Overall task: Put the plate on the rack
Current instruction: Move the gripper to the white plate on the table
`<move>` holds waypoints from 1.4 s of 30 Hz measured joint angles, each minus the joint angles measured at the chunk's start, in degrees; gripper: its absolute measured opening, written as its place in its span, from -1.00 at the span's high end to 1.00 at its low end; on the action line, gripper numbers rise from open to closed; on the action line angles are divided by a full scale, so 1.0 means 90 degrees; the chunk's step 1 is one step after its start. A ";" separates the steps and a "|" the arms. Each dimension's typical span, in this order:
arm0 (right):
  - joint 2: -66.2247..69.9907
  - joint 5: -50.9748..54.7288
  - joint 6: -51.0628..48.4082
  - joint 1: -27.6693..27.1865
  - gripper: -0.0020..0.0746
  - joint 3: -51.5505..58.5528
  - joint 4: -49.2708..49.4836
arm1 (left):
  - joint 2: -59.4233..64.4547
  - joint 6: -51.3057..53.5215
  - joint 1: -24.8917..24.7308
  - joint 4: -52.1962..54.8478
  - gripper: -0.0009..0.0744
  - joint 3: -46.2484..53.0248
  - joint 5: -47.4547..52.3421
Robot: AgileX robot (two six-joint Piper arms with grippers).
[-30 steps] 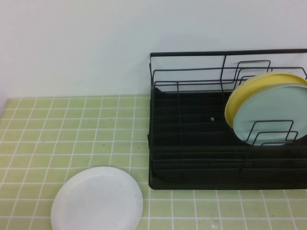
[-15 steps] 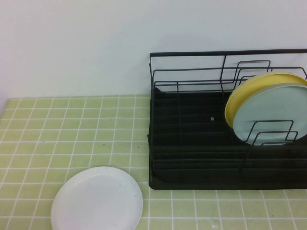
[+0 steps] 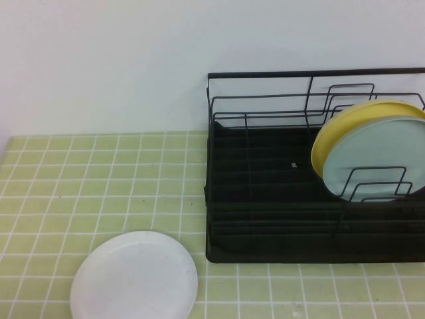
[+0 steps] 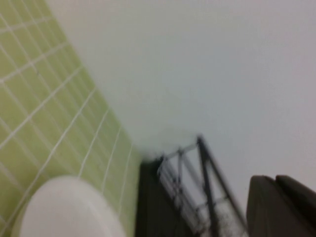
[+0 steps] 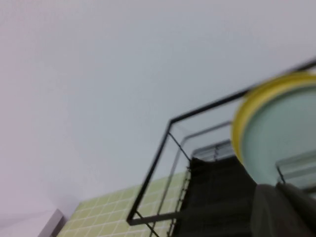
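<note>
A round white plate [image 3: 135, 276] lies flat, face up, on a green tiled table [image 3: 99, 173], at the near left as seen from the robot's side. It lies apart from both grippers. Its right edge comes near the near left corner of a black wire dish rack [image 3: 312, 74], with a strip of tile showing between them. The plate is on the table, not on the rack.

The rack takes up the right half of the table: a frame of thin black wire over a solid black tray [image 3: 265, 199]. At its right end 2 plates stand on edge, leaning back. A round yellow plate [image 3: 325, 143] is behind, and a pale blue-green plate [image 3: 375, 153] nests against its front, so only a yellow crescent shows. A wire loop crosses the lower front of the pale plate. A plain white wall [image 3: 133, 60] rises behind the table.

The left gripper [image 4: 277, 197] appears only in its own wrist camera, as a dark shape held up off the table, with the white plate and the left end of the rack before it. Its fingers are pressed together and grip nothing. The right gripper [image 5: 282, 207] likewise appears only in its own wrist camera, a dark shape raised in the air, facing the rack and the 2 standing plates. It too is closed tight and has hold of nothing.
</note>
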 joint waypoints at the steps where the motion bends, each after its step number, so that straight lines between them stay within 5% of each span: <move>1: 0.0000 0.0126 -0.0259 0.0000 0.96 -0.0189 0.0068 | 0.0000 0.0436 0.0000 -0.0082 0.98 -0.0066 0.0260; 8: 0.0011 0.1358 -0.1669 0.0000 0.96 -0.1193 0.0425 | 0.0051 0.3679 0.0000 -0.0950 0.98 -0.0772 0.1687; 15: 0.0011 0.1959 -0.1957 0.0000 0.96 -0.1536 0.0437 | 0.0908 0.4068 0.0000 0.0585 0.98 -0.1466 0.1550; 24: 0.1519 0.2047 -0.2626 0.0000 0.95 -0.1571 0.0339 | 0.3881 0.4346 -0.0294 0.2722 0.98 -0.2868 0.0805; 34: 0.4290 0.2426 -0.3667 0.0000 0.96 -0.1585 0.0583 | 0.7274 0.4708 -0.0375 0.2750 0.98 -0.4500 0.2853; 42: 0.5065 0.2865 -0.4719 0.0000 0.96 -0.1585 0.1344 | 0.9057 0.5286 -0.0375 0.2713 0.98 -0.5523 0.3913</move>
